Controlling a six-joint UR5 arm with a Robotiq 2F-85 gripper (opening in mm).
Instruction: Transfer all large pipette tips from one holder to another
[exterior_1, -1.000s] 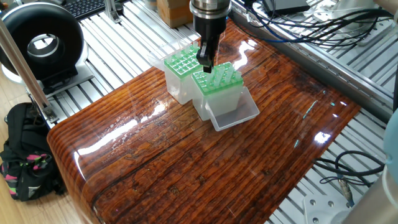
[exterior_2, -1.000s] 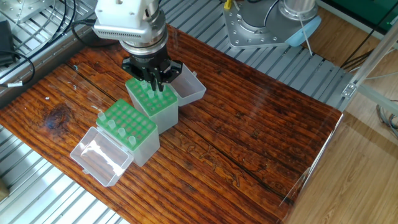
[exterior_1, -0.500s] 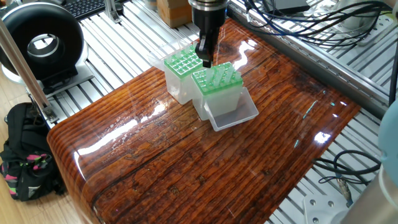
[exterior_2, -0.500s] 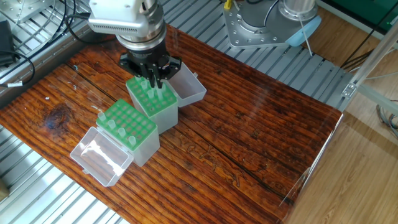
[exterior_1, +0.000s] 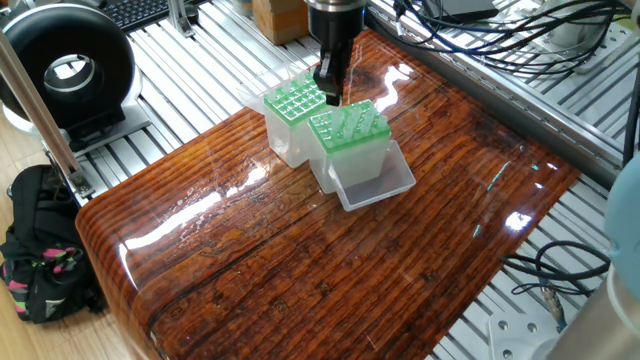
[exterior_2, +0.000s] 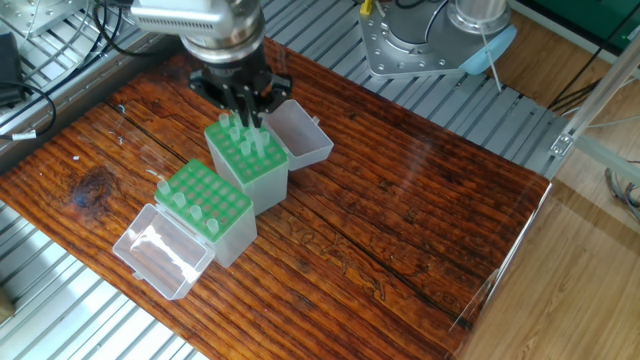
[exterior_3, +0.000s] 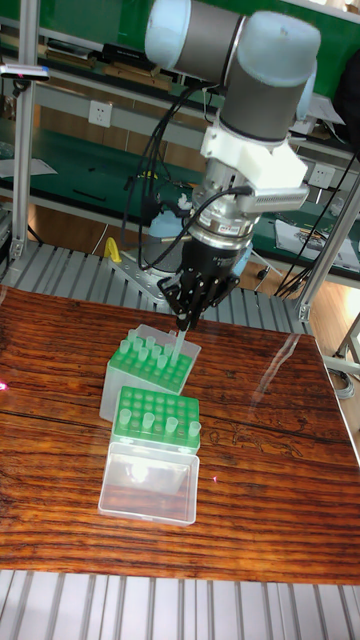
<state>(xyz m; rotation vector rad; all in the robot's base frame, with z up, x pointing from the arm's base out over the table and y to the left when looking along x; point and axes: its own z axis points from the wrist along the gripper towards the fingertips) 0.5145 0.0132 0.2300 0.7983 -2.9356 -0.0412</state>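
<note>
Gripper height: the black two-finger gripper (exterior_2: 246, 103) has been raised over the last second; a gap is now seen between its fingertips and the green-topped translucent tip holder (exterior_2: 250, 164) over which it was pressed low before.

Gripper load: a slender translucent whitish pipette tip (exterior_3: 178, 349) is being drawn up out of that holder and is now pinched between the fingers (exterior_3: 186, 312), its lower end still hidden in the green top in the tall fixed view.

Wrist position: the white wrist housing (exterior_2: 195, 17) has been carried upward and is now seen in full in the tall fixed view.
</note>
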